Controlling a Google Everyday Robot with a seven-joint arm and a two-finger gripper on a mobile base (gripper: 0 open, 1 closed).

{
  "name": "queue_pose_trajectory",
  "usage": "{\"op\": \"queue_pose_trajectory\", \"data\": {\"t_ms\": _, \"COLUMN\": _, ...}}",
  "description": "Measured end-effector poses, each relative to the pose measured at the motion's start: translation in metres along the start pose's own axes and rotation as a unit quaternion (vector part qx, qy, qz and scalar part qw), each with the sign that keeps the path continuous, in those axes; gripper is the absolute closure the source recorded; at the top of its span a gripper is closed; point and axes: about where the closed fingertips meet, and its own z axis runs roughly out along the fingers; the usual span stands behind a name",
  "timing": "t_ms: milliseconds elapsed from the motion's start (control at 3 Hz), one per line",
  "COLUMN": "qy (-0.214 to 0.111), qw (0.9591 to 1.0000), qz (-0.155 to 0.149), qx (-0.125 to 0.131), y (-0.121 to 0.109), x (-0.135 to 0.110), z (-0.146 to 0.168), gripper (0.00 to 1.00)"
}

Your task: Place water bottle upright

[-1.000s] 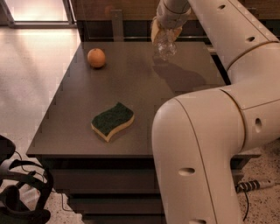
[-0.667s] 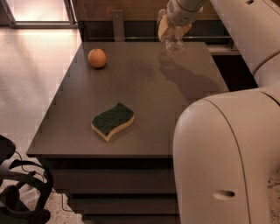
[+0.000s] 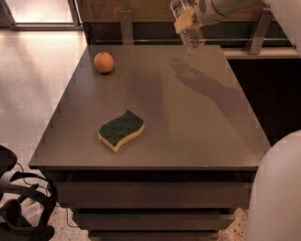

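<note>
The gripper (image 3: 186,23) has climbed and drifted a little further back since a second ago, carrying the water bottle (image 3: 192,36) with it, and the arm's (image 3: 225,7) big white casing (image 3: 277,193), which filled the right foreground before, has pulled back to the lower right corner of the camera view. The orange (image 3: 104,62) and the sponge (image 3: 121,130) lie where they lay before.

The gripper now sits at the top edge of the view, above the far edge of the table (image 3: 188,141). Its tan fingers (image 3: 183,20) are closed around the body of the bottle. The bottle hangs in the air, tilted, clear of the surface, with its lower end over the table's far rim. It is see-through and ribbed; whether it holds any liquid cannot be told, nor which end carries the cap. Its shadow (image 3: 188,70), with the arm's, falls across the far right part of the tabletop.

The tabletop is a dark grey-brown slab. The orange sits near the far left corner, and the sponge, green on top and yellow below, lies toward the near left, well apart from it. Behind the table runs a low rail with metal posts (image 3: 126,26). A pale speckled floor (image 3: 33,84) spreads to the left, and a black tangle of gear (image 3: 21,207) shows at the lower left.
</note>
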Motion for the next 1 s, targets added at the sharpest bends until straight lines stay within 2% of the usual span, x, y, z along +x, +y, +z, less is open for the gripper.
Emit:
{"op": "queue_pose_trajectory", "data": {"t_ms": 333, "qy": -0.077, "qw": 0.9936, "qz": -0.069, "qx": -0.046, "y": 0.007, "x": -0.019, "z": -0.01, "gripper": 1.0}}
{"op": "queue_pose_trajectory", "data": {"t_ms": 667, "qy": -0.123, "qw": 0.9789, "qz": -0.14, "qx": -0.083, "y": 0.012, "x": -0.035, "z": -0.008, "gripper": 1.0}}
{"op": "queue_pose_trajectory", "data": {"t_ms": 1000, "qy": -0.145, "qw": 0.9663, "qz": -0.183, "qx": -0.108, "y": 0.015, "x": -0.044, "z": 0.005, "gripper": 1.0}}
